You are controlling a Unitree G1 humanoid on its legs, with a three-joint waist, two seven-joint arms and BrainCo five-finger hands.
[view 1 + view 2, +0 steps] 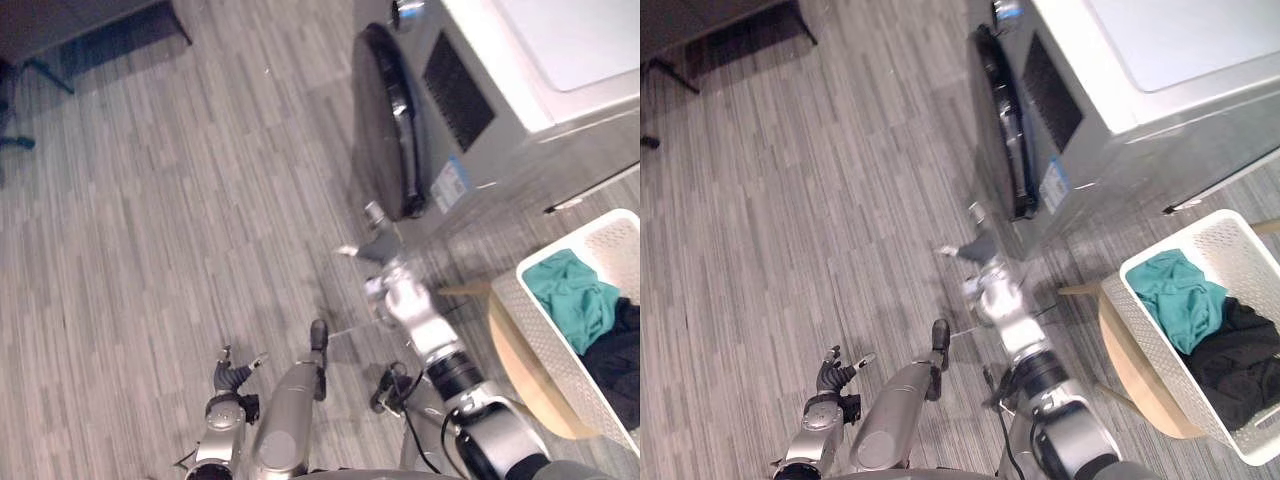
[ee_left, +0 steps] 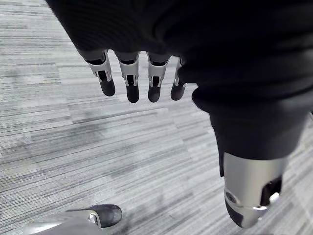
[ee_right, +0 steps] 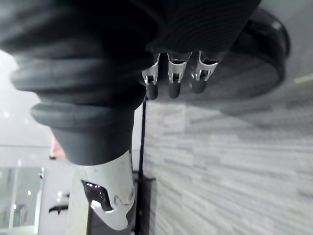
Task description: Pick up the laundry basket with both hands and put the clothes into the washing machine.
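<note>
Grey striped floor (image 1: 150, 250) runs throughout. The left hand (image 1: 232, 376) hangs low over it, fingers relaxed, empty. The right hand (image 1: 382, 248) reaches forward, fingers straight, also empty. To its right, the white laundry basket (image 1: 545, 320) of clothes (image 1: 575, 295) sits on a wooden stool (image 1: 515, 365). Beyond stands the washing machine (image 1: 500, 80), with its dark round door (image 1: 385, 120).

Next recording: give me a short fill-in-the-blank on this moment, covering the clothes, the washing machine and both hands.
1. The teal clothes and black clothes lie inside the white ____.
2. Stretched toward the dark round door of the washing machine, open and empty, is the robot's ____.
3. The left hand hangs low over the ____, open and holding nothing.

Missing words: basket; right hand; floor.
</note>
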